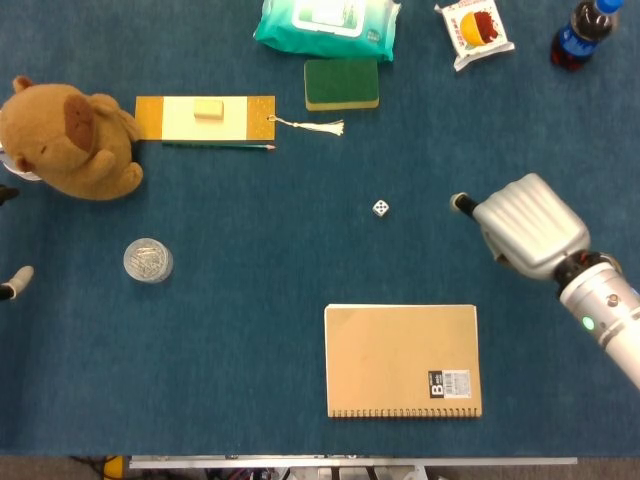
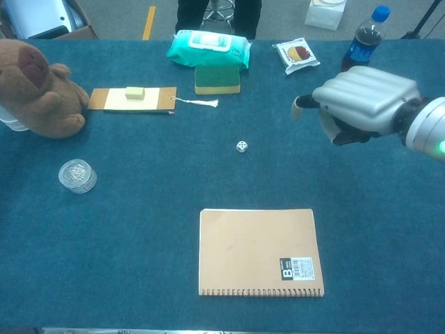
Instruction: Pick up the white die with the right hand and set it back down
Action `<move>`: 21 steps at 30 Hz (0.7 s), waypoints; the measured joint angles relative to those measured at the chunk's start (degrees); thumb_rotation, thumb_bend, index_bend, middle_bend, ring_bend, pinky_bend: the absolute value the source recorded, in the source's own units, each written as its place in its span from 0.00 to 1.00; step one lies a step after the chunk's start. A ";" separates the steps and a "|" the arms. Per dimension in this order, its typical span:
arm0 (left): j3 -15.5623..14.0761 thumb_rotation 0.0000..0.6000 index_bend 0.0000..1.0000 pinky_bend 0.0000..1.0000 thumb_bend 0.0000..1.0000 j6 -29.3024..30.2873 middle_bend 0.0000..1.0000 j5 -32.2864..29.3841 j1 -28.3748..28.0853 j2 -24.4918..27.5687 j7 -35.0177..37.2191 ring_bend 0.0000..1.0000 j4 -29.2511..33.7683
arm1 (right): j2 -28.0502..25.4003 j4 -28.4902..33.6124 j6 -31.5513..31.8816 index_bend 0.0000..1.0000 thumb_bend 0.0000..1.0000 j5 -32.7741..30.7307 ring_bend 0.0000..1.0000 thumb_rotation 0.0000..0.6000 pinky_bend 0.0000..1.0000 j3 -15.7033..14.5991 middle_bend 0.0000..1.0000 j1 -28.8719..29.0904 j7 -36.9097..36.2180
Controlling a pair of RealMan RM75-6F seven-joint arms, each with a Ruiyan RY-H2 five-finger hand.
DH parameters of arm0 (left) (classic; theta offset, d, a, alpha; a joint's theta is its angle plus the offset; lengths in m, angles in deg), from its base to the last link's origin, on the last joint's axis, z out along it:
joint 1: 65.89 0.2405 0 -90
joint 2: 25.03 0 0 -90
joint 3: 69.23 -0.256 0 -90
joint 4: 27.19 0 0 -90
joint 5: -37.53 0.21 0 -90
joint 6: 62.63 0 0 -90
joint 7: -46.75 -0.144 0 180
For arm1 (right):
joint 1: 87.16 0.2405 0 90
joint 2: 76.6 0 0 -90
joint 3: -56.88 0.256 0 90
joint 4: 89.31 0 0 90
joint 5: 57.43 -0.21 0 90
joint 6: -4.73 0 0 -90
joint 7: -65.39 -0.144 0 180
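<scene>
The white die (image 1: 381,208) lies alone on the blue table (image 1: 260,300), near the middle; the chest view shows the die (image 2: 241,146) too. My right hand (image 1: 525,225) hovers to the right of it, about a hand's width away, with its silver back up and the index finger pointing toward the die. In the chest view the right hand (image 2: 361,104) holds nothing, its fingers arched over an empty palm. Of my left hand (image 1: 14,281) only fingertips show at the left edge of the head view.
A tan spiral notebook (image 1: 402,360) lies in front of the die. A plush bear (image 1: 70,140) and a small clear jar (image 1: 148,260) sit at the left. A yellow card (image 1: 205,118), green sponge (image 1: 341,83), wipes pack (image 1: 325,25), snack bag (image 1: 475,30) and bottle (image 1: 580,35) line the back.
</scene>
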 measured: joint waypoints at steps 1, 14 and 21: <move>-0.01 1.00 0.21 0.40 0.16 -0.08 0.21 -0.03 -0.02 0.00 0.00 0.17 -0.01 | 0.25 -0.16 -0.01 0.28 1.00 -0.29 0.95 1.00 1.00 -0.16 1.00 0.33 0.11; 0.00 1.00 0.21 0.40 0.16 -0.57 0.21 -0.11 -0.31 0.13 0.49 0.17 -0.11 | 5.14 -2.62 -0.12 0.28 1.00 -6.39 0.95 1.00 1.00 -1.97 1.00 5.65 2.89; -0.26 1.00 0.21 0.40 0.16 -0.30 0.21 0.28 -0.17 0.72 1.03 0.17 0.31 | 9.63 -5.85 -1.20 0.28 1.00 -11.95 0.96 1.00 1.00 -2.41 1.00 10.03 4.34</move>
